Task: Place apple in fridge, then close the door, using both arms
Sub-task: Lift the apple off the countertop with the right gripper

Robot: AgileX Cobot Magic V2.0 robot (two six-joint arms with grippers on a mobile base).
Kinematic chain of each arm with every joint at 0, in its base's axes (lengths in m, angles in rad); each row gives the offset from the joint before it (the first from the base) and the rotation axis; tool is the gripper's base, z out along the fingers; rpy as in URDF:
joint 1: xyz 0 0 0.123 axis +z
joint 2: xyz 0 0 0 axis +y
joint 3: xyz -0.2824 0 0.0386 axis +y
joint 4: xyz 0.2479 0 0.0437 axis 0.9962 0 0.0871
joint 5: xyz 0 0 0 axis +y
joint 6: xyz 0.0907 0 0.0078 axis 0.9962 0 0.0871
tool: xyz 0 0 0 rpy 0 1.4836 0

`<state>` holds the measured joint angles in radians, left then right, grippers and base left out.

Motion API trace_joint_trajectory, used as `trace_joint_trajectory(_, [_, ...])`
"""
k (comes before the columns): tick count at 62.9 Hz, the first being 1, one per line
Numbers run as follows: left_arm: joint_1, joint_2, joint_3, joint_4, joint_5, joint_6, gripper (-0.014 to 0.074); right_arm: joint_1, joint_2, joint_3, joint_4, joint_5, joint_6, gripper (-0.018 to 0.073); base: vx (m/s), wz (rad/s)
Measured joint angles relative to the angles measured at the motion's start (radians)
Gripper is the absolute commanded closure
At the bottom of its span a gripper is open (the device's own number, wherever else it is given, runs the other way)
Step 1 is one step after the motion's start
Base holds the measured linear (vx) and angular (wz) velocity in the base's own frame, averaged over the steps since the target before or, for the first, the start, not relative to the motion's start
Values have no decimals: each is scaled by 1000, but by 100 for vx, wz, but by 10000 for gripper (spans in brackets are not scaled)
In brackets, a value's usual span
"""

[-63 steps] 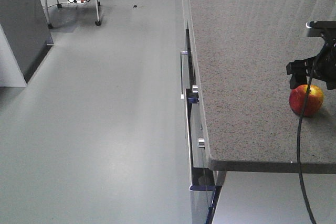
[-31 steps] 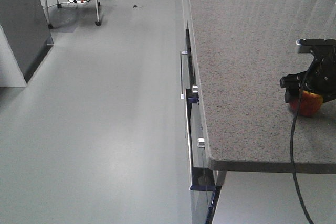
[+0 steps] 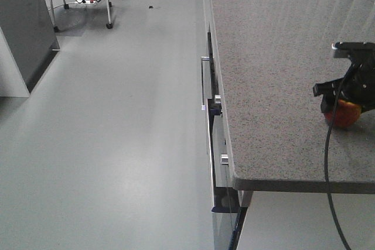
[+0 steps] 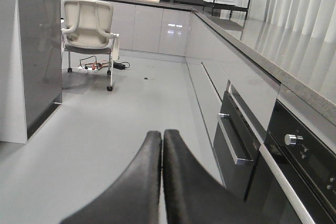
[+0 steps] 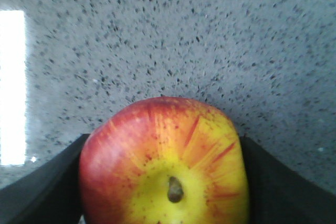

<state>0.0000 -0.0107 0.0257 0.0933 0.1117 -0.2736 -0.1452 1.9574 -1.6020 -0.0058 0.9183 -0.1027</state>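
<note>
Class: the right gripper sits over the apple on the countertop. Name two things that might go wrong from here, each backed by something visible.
1. The fingers of the right gripper flank the round apple, but a firm pinch cannot be confirmed; it may slip on lifting and roll off the nearby countertop edge.
2. The black cable hangs across that edge and might snag as the arm moves.

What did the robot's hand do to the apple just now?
The right gripper came down over the apple, and its fingers now flank it. Whether they grip it yet is unclear. The apple stayed put on the countertop.
</note>
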Motion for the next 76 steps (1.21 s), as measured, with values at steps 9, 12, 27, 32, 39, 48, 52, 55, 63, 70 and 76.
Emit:
trace_joint_trajectory(9, [0,0,0,0,0,0,603,0,-91,-41,53,7,-36,477,0,0])
trace_joint_trajectory(12, [0,0,0,0,0,0,603,0,-141,-48,96,11,-67,492,0,0])
trace_joint_trajectory(27, [0,0,0,0,0,0,603,0,-423,-54,426,135,-342,516,0,0])
trace_joint_trajectory(32, [0,0,0,0,0,0,603,0,-502,-54,534,197,-423,516,0,0])
trace_joint_trajectory(39, [0,0,0,0,0,0,603,0,-595,-57,653,250,-489,516,0,0])
trace_joint_trajectory(48, [0,0,0,0,0,0,603,0,-673,-59,725,307,-511,516,0,0])
trace_joint_trajectory(52, [0,0,0,0,0,0,603,0,-690,-59,728,330,-512,516,0,0])
trace_joint_trajectory(55, [0,0,0,0,0,0,603,0,-699,-59,728,345,-512,516,0,0])
trace_joint_trajectory(63, [0,0,0,0,0,0,603,0,-706,-59,728,353,-512,516,0,0])
trace_joint_trajectory(70, [0,0,0,0,0,0,603,0,-706,-59,728,353,-512,516,0,0])
trace_joint_trajectory(76, [0,0,0,0,0,0,603,0,-706,-59,728,353,-512,516,0,0])
